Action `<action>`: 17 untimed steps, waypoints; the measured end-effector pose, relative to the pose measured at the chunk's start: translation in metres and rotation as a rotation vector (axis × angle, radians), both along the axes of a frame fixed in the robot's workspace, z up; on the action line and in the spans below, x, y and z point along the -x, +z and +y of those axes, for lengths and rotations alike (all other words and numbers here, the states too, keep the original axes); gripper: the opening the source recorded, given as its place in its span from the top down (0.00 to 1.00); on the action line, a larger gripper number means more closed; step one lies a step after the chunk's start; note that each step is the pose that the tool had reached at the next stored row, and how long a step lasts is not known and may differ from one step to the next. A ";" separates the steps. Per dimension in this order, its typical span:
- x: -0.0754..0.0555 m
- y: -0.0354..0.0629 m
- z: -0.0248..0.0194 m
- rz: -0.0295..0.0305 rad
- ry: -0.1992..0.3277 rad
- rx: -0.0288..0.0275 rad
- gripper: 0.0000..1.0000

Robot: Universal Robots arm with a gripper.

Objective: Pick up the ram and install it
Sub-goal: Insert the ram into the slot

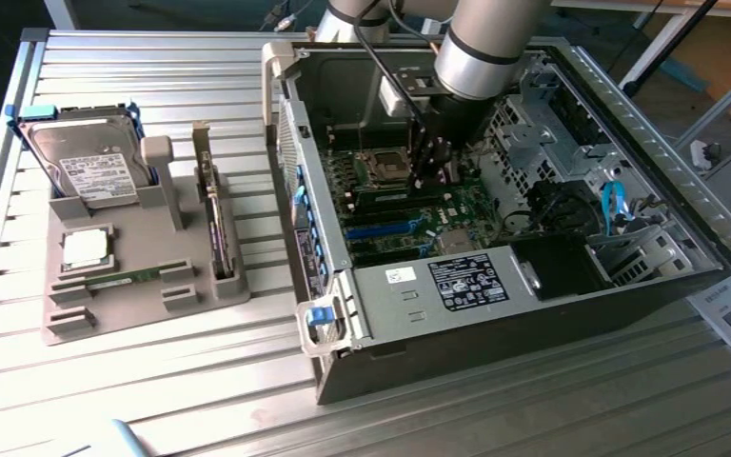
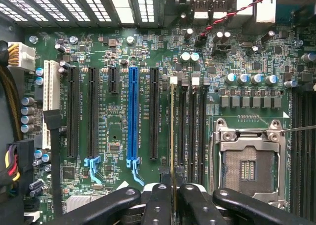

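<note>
The ram (image 2: 172,136) is seen edge-on as a thin green-gold strip standing along the memory slot closest to the long black card slots. My gripper (image 2: 174,198) is shut on its near end, one black finger (image 2: 159,203) pressed to each side. In the exterior view the gripper (image 1: 429,176) reaches down into the open computer case (image 1: 467,286), right over the motherboard's memory slots beside the processor socket (image 2: 247,168). The stick's lower edge is hidden in the slot, so I cannot tell how deep it sits.
The neighbouring black memory slots (image 2: 192,131) and a black card slot (image 2: 133,116) flank the stick. On the exterior view's left, a grey holder (image 1: 137,305) carries a hard drive (image 1: 87,171), an upright expansion card (image 1: 220,228), a silver processor chip (image 1: 87,248) and another green stick (image 1: 122,279).
</note>
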State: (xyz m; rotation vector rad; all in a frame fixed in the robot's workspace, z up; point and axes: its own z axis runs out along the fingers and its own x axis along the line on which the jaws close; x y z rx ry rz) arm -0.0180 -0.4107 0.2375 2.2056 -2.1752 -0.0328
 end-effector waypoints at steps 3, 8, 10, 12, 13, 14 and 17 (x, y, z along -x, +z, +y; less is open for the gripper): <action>0.000 -0.0004 0.0000 -0.0001 0.000 -0.0001 0.87; -0.001 -0.0021 0.0000 0.0000 0.000 -0.0001 0.87; -0.001 -0.0024 0.0000 0.0000 0.000 0.0000 0.87; -0.002 -0.0029 0.0000 0.0000 0.000 0.0000 0.87; -0.003 -0.0031 0.0000 0.0001 0.000 0.0000 0.87; -0.003 -0.0031 0.0000 0.0000 0.000 0.0000 0.87; -0.003 -0.0032 0.0000 0.0000 0.000 -0.0001 0.87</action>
